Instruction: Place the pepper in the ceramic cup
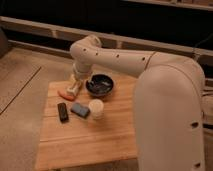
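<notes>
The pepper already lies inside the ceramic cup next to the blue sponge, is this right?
No. The camera view shows the pepper on the table by the gripper, not inside the ceramic cup next to the blue sponge.

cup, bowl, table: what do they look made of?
Cup: cream, matte, likely ceramic. Bowl: dark, shiny highlights, probably glazed ceramic. Table: pale wood, plank seams show. Gripper hangs high beside the bowl, by the pepper.

table [100, 140]: pale wood, matt, visible grain; bowl [99, 86]: dark, glossy; cup [96, 110]: cream ceramic, smooth; arm [120, 60]: smooth white shell, faint sheen.
</notes>
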Controlling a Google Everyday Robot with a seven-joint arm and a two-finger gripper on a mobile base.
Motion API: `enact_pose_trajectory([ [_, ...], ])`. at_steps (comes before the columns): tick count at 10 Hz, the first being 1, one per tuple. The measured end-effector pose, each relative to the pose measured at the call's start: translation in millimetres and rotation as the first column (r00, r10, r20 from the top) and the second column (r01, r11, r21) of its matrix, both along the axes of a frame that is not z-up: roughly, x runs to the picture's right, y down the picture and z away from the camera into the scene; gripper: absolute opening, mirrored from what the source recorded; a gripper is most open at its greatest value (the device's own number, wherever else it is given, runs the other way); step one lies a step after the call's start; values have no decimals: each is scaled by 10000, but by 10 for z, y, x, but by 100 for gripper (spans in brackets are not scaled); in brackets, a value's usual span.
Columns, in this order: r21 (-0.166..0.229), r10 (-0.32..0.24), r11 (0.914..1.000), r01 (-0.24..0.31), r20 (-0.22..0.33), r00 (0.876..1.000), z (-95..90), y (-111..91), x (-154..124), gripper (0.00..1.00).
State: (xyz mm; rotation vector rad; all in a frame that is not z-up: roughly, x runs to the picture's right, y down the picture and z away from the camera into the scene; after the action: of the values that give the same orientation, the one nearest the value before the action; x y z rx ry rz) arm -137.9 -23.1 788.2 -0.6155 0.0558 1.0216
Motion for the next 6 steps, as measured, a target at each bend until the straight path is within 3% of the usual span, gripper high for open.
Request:
enact_pose_trajectory([
  [2, -13, -887, 9960, 889, 526, 9947, 72, 69, -172, 65],
  [3, 85, -1592, 9872, 1592, 1030, 9819, 92, 97, -290, 65],
  [4, 218, -2249, 9743, 2243, 1564, 9617, 82, 111, -399, 65],
  [6, 604, -3599, 9315, 3587, 2962, 8847, 22, 131, -652, 65],
])
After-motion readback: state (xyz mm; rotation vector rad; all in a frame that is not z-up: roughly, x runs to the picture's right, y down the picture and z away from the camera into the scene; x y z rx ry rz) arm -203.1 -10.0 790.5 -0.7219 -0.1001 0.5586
